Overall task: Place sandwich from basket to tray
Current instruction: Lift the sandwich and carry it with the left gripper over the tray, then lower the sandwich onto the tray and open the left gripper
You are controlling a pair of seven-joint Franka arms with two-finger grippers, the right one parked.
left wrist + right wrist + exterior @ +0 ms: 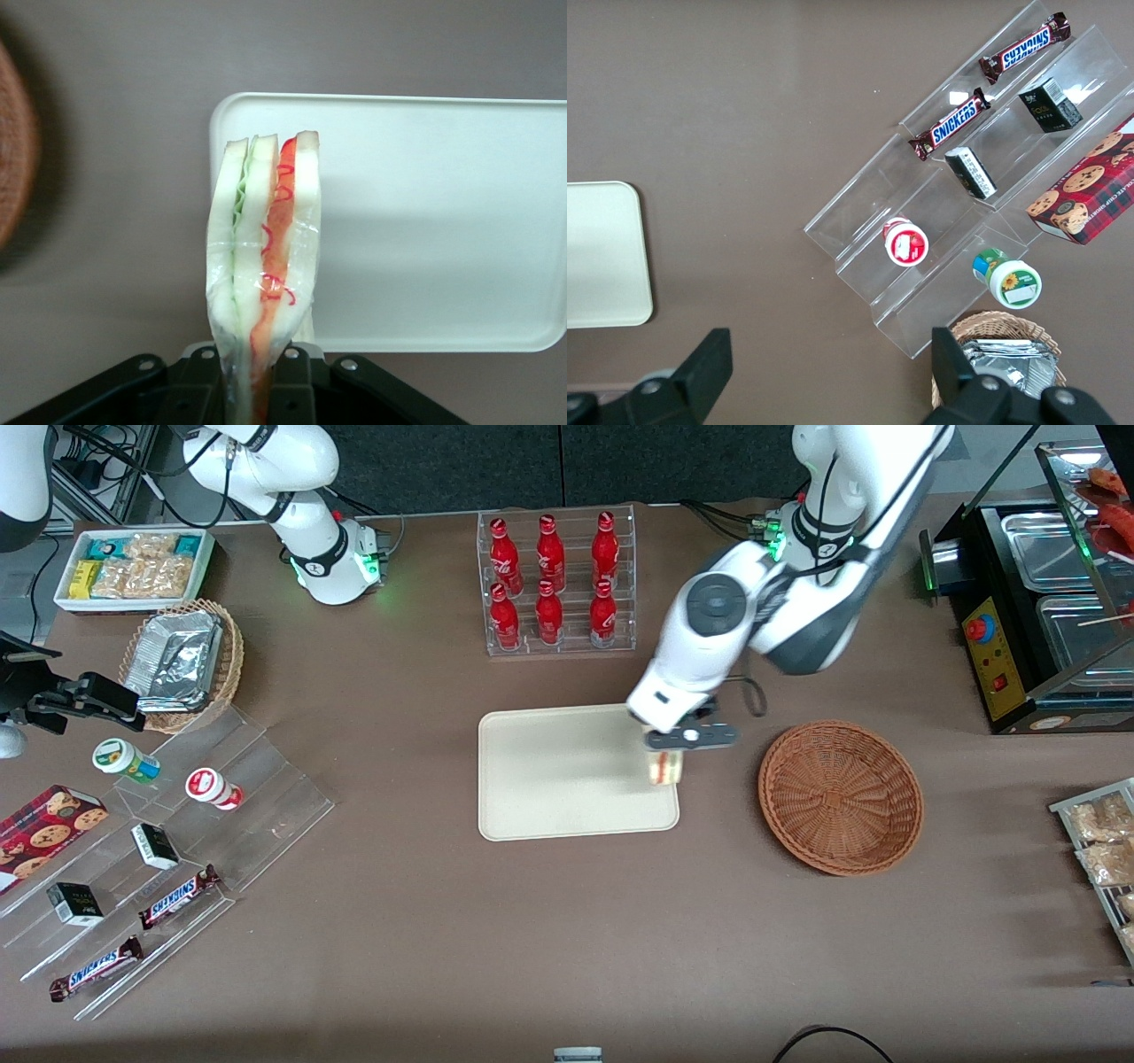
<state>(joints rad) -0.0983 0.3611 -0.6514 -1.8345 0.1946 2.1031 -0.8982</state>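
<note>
Heads up, your gripper [666, 768] is pinching the wrapped sandwich [263, 257] right over the cream tray's [549, 815] edge nearest the wicker basket [840, 797], so letting go here could tip it onto the table.

Glossy film-wrapped sandwich [264, 266], woven wicker basket [840, 797], matt tray [549, 779]

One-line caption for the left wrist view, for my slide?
Gripper shut on the wrapped sandwich, held above the tray edge.

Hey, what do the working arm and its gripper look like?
The left arm is glossy white with rounded shells, dark grey joint caps and a green light near its base. A black cable loops by the wrist. The gripper is black, with a white dot on its body.
</note>
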